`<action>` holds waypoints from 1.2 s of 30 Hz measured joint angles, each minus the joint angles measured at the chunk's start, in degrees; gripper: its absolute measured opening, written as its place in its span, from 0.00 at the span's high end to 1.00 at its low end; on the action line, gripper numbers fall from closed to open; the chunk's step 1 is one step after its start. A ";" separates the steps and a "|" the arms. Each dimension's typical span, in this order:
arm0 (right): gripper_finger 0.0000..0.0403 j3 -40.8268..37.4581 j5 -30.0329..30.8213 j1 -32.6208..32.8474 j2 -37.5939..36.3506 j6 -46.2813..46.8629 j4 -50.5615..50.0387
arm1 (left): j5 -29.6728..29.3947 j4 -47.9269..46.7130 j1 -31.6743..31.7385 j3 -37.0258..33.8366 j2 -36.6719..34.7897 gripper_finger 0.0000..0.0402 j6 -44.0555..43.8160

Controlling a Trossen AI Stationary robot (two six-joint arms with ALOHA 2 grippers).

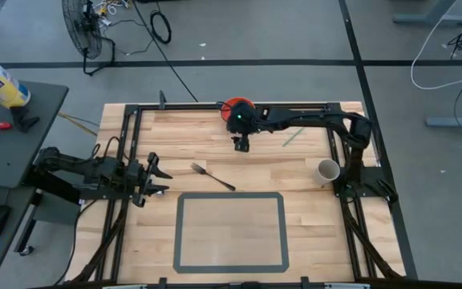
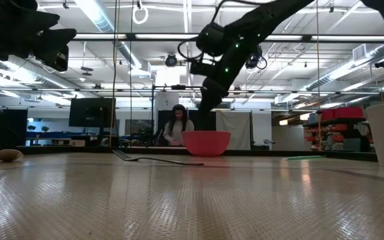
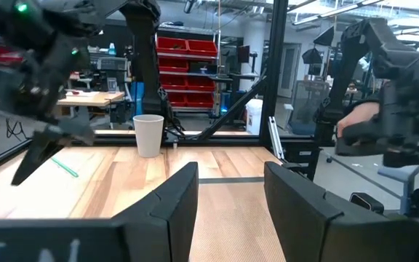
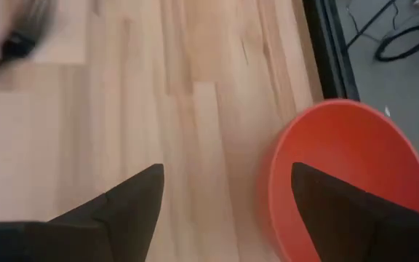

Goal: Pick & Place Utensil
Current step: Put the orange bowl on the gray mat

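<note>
approach step: right tool [image 1: 241,145] wide, empty, above desk [image 1: 311,209] beside red bowl [image 1: 233,107]; next, reach fork [image 1: 212,177], straddle handle. left tool [image 1: 152,178] part open, waiting at desk edge.

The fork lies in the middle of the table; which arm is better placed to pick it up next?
Probably the right. Its open tool hangs above the table close to the fork, near the red bowl. The left tool waits at the table's left edge.
</note>
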 joint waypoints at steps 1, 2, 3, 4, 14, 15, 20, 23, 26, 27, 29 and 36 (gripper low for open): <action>0.26 0.00 0.01 -0.64 0.56 -0.26 0.17 | 0.00 -0.02 -0.02 0.02 0.00 0.59 0.00; 0.27 0.00 0.00 -1.37 1.08 -0.30 0.52 | 0.00 0.03 -0.02 0.01 0.00 0.59 0.01; 0.28 0.00 0.01 -2.09 1.54 -0.31 0.37 | 0.00 0.00 0.00 0.02 0.00 0.59 0.00; 0.28 0.00 0.00 -2.77 2.15 -0.32 0.34 | 0.00 -0.01 -0.02 0.02 0.00 0.59 0.00; 0.37 0.02 -1.01 -6.92 6.96 0.22 3.90 | 0.00 0.01 0.00 0.02 0.00 0.59 0.00; 0.39 0.02 -1.65 -7.13 6.96 0.71 3.73 | 0.00 0.02 -0.02 0.02 0.00 0.59 0.01; 0.53 0.01 -4.79 -7.67 6.96 2.08 3.39 | 0.00 -0.01 -0.01 0.02 0.00 0.59 0.02; 0.60 0.02 -5.04 -7.62 6.96 2.05 3.41 | 0.00 -0.01 -0.01 0.02 0.00 0.59 0.02; 0.65 0.01 -5.02 -7.60 6.96 1.74 3.27 | 0.00 0.01 -0.01 0.00 0.00 0.59 0.02; 0.67 0.00 -5.02 -7.60 6.96 1.68 3.27 | 0.00 -0.01 -0.01 0.01 0.00 0.59 0.02; 0.70 0.02 -5.08 -7.60 6.96 1.64 3.23 | 0.00 0.03 -0.02 0.02 0.00 0.59 0.00; 0.80 0.00 -5.13 -7.56 6.96 1.64 3.12 | 0.00 0.01 -0.02 0.02 0.00 0.59 0.02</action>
